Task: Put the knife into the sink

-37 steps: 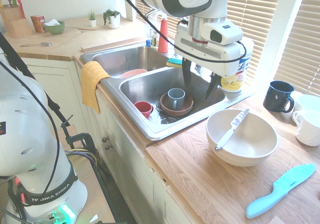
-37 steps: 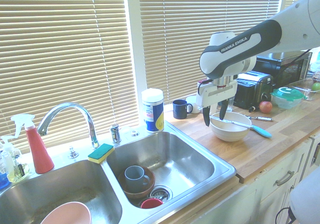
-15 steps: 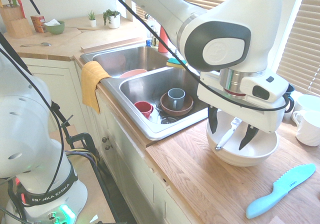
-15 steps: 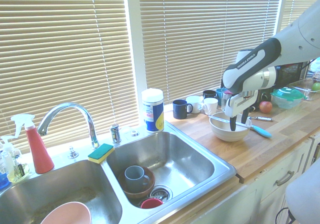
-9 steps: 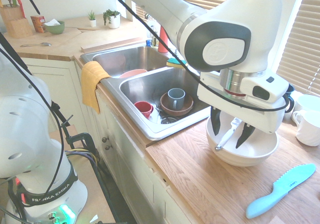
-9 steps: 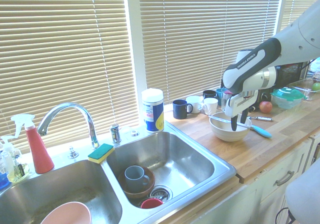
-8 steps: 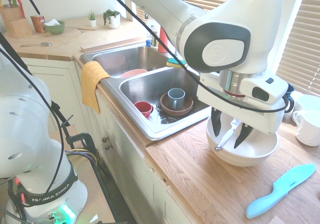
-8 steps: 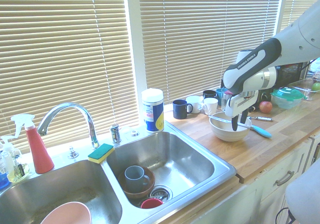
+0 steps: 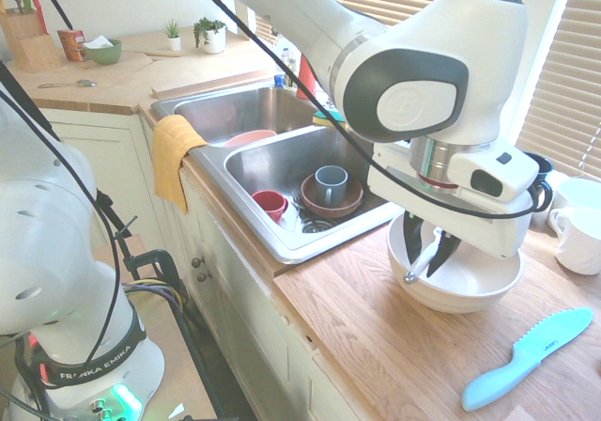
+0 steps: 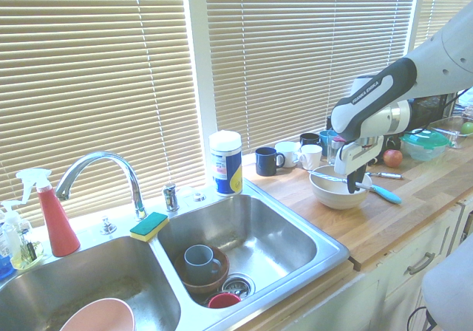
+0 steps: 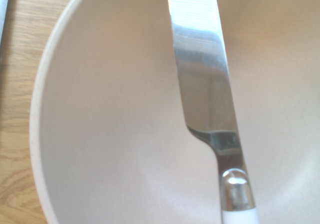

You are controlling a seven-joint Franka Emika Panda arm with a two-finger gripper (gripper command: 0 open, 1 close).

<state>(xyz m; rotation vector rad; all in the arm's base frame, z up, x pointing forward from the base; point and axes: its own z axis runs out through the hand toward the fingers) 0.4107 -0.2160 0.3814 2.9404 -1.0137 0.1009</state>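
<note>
Knife (image 9: 420, 263) at the cream bowl (image 9: 455, 285)

It lies across the bowl on the worktop (image 9: 376, 346); the hand (image 9: 422, 257) has its fingers apart, one on each side of the handle.

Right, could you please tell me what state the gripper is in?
Gripper: astride the knife at the bowl; whether it grips it can't be told.

so the first exterior view's got a pale wall (image 9: 141, 3) upper left, cream cabinets (image 9: 246, 322) under a wood countertop (image 9: 362, 332), and slatted blinds (image 9: 568, 111) upper right with daylight glowing through
</note>
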